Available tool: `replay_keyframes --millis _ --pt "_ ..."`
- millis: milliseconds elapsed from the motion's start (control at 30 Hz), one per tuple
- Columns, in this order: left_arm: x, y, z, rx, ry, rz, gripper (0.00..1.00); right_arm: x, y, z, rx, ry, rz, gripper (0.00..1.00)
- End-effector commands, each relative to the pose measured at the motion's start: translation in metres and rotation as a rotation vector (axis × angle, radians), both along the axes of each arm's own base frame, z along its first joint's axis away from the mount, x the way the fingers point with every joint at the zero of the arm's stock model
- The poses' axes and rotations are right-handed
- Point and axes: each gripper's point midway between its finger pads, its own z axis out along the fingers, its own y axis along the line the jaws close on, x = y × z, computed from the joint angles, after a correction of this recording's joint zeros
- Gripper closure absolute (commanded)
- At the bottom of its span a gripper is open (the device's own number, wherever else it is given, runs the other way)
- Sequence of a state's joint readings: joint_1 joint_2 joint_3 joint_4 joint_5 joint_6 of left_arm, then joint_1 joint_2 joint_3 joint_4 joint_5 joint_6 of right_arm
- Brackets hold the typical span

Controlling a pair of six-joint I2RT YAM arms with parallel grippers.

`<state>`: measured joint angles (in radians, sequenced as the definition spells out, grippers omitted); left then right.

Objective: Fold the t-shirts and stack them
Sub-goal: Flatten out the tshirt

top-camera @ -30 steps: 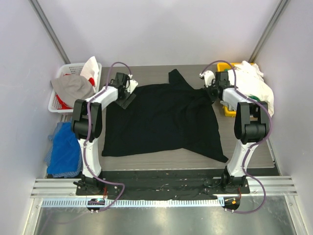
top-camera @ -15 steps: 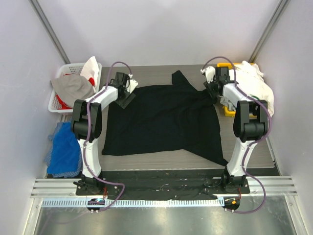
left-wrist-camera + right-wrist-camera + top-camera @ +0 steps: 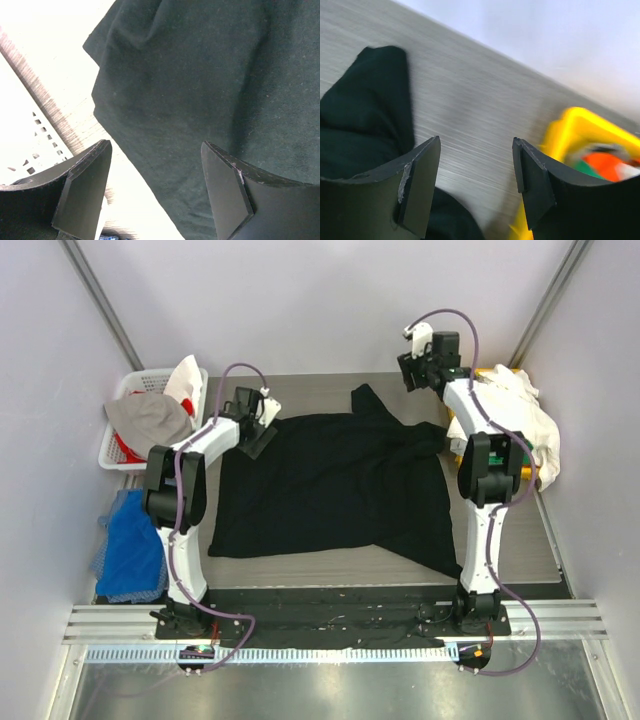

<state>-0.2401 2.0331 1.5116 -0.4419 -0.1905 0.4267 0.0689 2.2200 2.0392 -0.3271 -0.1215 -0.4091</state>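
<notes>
Both sets of fingers stand wide apart and neither holds anything. The left gripper [image 3: 154, 196] hangs low over the far left corner of the black t-shirt [image 3: 330, 490], one finger above the cloth and the other out past its edge above bare tabletop; I cannot tell whether either finger touches the fabric. The right gripper [image 3: 476, 185] is lifted above the far right corner of the tabletop, clear of the shirt, with grey surface, some of the black cloth and a yellow bin [image 3: 572, 132] showing between and beyond its fingers.

The black t-shirt lies spread across the middle of the tabletop, opened out but not smooth. One sleeve pokes towards the far edge, just left of the right gripper. The right side is rumpled into folds, and a pointed flap of cloth trails down towards the near right corner. The left side lies flatter, with a fairly straight edge running along the near side.

The table [image 3: 320, 390] is grey with a wood grain, bare along its far edge. By the far left corner sits a white basket [image 3: 125, 455] heaped with grey, white and red clothing. A blue cloth [image 3: 135, 540] is bunched beside the left edge, near the left arm. On the far right a pile of white clothes [image 3: 520, 410] spills over the yellow bin. Pale plain walls close in on three sides.
</notes>
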Motion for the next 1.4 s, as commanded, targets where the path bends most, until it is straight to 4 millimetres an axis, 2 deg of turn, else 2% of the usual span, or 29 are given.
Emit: replay_keyframes --millis 0,33,100,133,167,233,733,933,1067,1233,1367 --pt "0.013 -0.004 0.025 -0.035 -0.102 0.009 0.23 0.009 0.049 -0.03 0.105 0.045 0.088 0.34" --pt "0.013 -0.006 0.023 -0.038 -0.104 0.008 0.23 0.014 0.053 -0.029 0.115 0.026 0.094 0.34" --pt "0.015 -0.005 0.023 -0.042 -0.115 0.014 0.23 0.017 0.064 -0.042 0.139 0.032 0.105 0.35" --pt "0.015 -0.006 0.022 -0.043 -0.118 0.012 0.23 0.021 0.067 -0.041 0.153 0.013 0.112 0.35" --pt "0.015 -0.005 0.021 -0.045 -0.119 0.018 0.23 0.023 0.071 -0.055 0.172 0.035 0.111 0.35" --pt "0.014 -0.005 0.02 -0.044 -0.116 0.019 0.24 0.027 0.078 -0.057 0.197 0.041 0.127 0.36" --pt "0.012 0.001 0.02 -0.009 -0.112 0.026 0.24 0.031 0.092 -0.121 0.24 0.139 0.153 0.37" --pt "0.011 0.004 0.016 0.005 -0.103 0.028 0.24 0.027 0.104 -0.129 0.259 0.162 0.179 0.37" --pt "0.01 0.003 0.011 0.008 -0.093 0.029 0.24 0.02 0.119 -0.134 0.269 0.183 0.212 0.38" --pt "0.008 0.005 0.008 0.016 -0.086 0.031 0.24 0.014 0.13 -0.15 0.258 0.209 0.226 0.41" --pt "0.006 0.008 0.006 0.034 -0.079 0.028 0.25 0.012 0.139 -0.146 0.264 0.21 0.241 0.47"
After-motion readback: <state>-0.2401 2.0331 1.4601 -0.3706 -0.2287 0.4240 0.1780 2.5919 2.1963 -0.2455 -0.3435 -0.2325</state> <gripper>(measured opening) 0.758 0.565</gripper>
